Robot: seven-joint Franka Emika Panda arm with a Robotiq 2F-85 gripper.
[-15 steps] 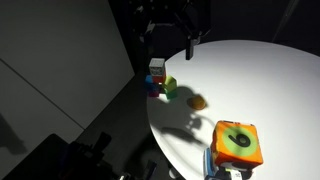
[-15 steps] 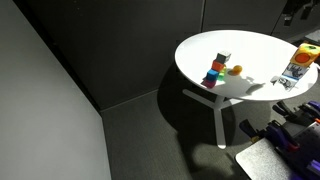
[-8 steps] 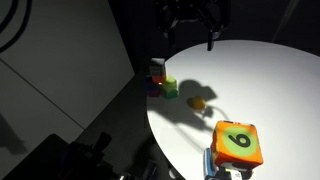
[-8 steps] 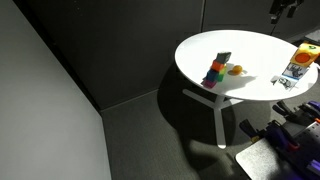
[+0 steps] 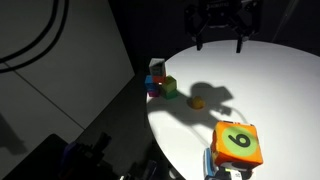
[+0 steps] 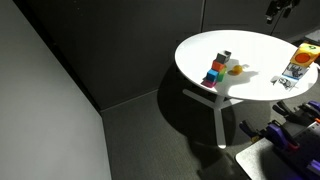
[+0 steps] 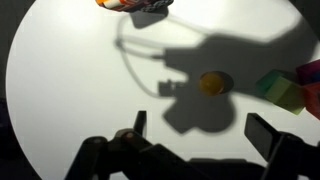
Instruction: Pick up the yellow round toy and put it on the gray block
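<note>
The arm has swung sideways across the dark backdrop, away from the side where the small blocks sit. Its pincer [image 5: 219, 44] now hangs high over the far part of the surface [image 5: 275, 95]. Its shadow has slid along the tabletop and now falls over the yellow round toy. Nothing lying on the surface has shifted.

The surface is round and white. The pincer's 2 fingers [image 7: 140, 122] are spread wide and hold nothing. In the wrist view they reach in from the bottom edge, with the toy between and beyond them.

A large orange cube [image 5: 238, 143] with a green face marked 6 stands at the near edge in an exterior view. At the rim, the small blocks huddle together: the gray block [image 5: 157, 67] sits on top, and a green block [image 5: 170, 86] is nearest the toy.

The yellow round toy [image 5: 197, 101] lies on the bare surface. It is near the green block but not touching it, it is apart from the gray block, and the pincer is well above it.
</note>
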